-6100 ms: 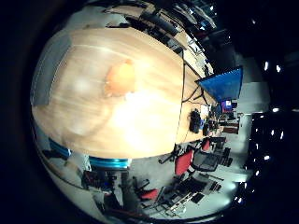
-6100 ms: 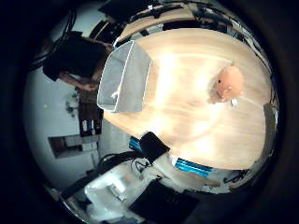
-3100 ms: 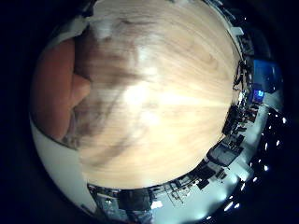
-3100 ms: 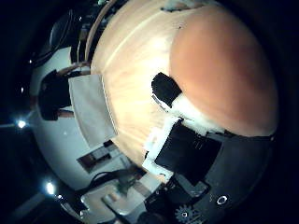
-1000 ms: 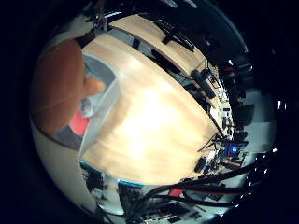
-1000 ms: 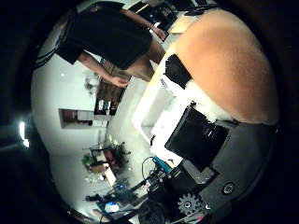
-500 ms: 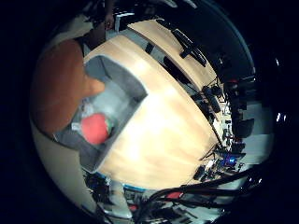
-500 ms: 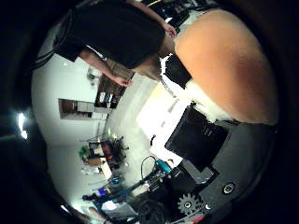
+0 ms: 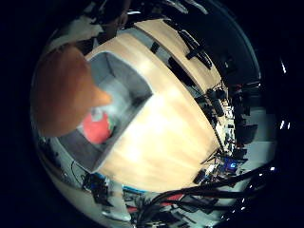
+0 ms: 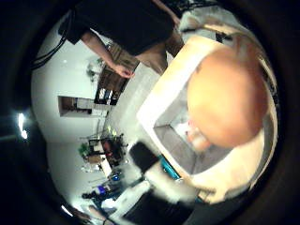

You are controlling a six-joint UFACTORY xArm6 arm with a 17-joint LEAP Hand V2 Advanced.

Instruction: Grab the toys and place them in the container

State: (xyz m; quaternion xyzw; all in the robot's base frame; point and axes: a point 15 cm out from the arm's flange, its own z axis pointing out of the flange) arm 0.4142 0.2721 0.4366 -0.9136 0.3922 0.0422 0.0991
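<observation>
A round orange plush toy (image 10: 230,94) hangs over the open grey container (image 9: 123,81), which stands at the end of the wooden table (image 9: 176,119). In the little finger side view the toy (image 9: 62,90) fills the space close to the palm, above the container's edge. A red toy (image 9: 97,128) lies inside the container. In the thumb side view my right hand (image 10: 164,173) shows as blurred black and white fingers (image 10: 148,157) swung away from the orange toy, no longer wrapped round it.
The table's long edge runs past the container, with desks, chairs and a lit blue screen (image 9: 228,163) beyond it. The floor (image 10: 131,94) lies beside the container's end of the table.
The fingers that wrapped the orange toy have come off it. In the thumb side view the toy now looks smaller and further from the palm, over the container.
</observation>
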